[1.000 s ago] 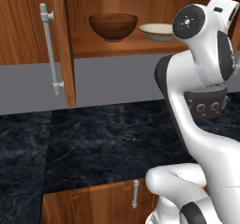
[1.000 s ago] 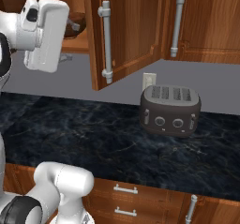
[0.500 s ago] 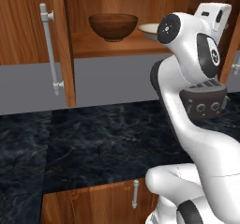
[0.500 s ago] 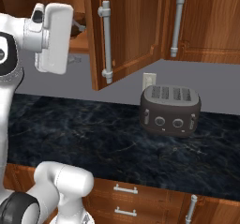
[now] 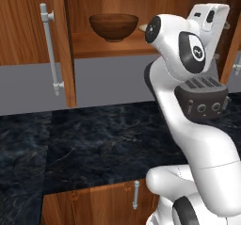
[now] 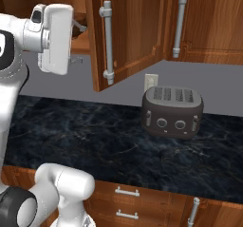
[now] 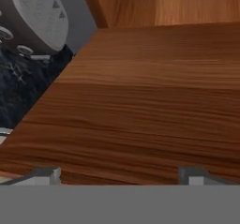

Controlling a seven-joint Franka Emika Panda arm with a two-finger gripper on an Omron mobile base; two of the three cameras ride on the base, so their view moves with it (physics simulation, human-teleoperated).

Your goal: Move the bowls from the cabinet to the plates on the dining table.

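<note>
Arm nearer; glossy dark-brown bowl (image 5: pixel 114 27).

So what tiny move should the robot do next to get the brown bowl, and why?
Probably swing the tool left toward the dark-brown bowl. Its jaws are open and empty, facing bare cabinet wood, while the bowl sits untouched on the shelf.
</note>
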